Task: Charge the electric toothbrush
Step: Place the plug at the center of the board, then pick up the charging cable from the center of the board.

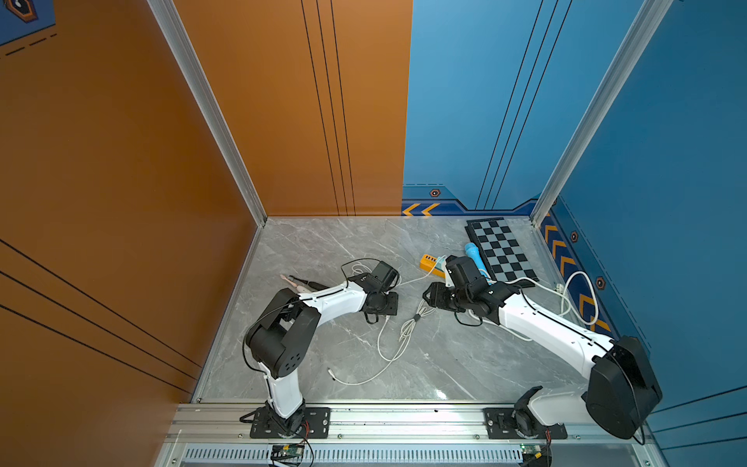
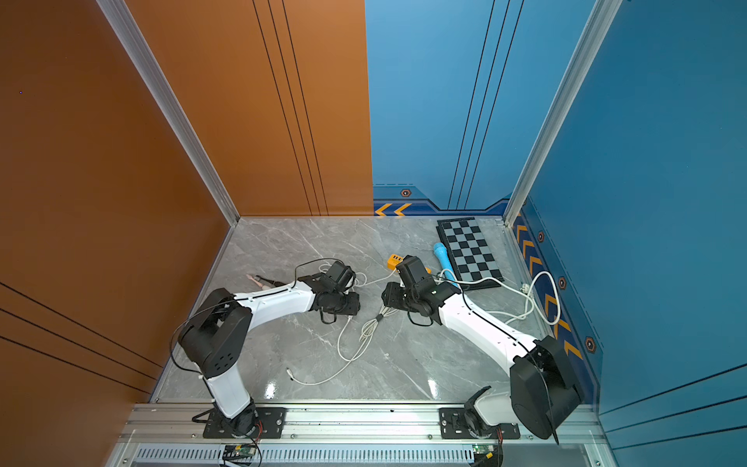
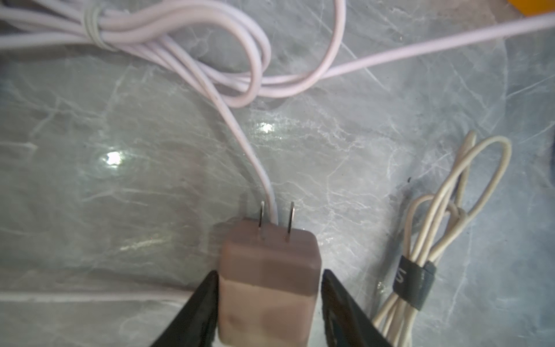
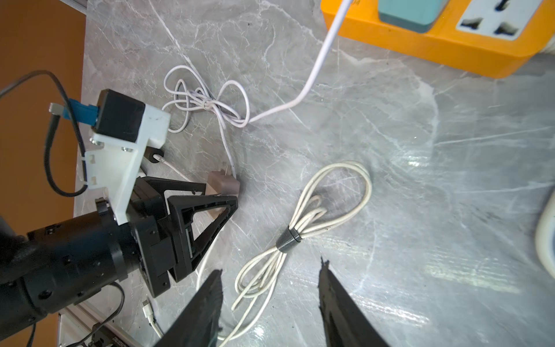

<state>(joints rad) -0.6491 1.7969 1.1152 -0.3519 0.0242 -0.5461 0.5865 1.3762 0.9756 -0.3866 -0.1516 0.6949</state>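
Note:
The electric toothbrush lies at the left of the marble table, partly behind my left arm. My left gripper straddles a pale two-pronged charger adapter resting on the table. One finger touches it and a thin gap shows at the other, so the gripper is open. The adapter has its prongs pointing away from the gripper. A lilac cable, tied in a loose bundle, runs off towards the orange power strip. My right gripper hovers open over a tied white cable bundle.
A teal plug sits in the power strip. A checkered board and a blue cylinder lie at the back right. A long white cable trails towards the front. Another white cord loops along the right wall.

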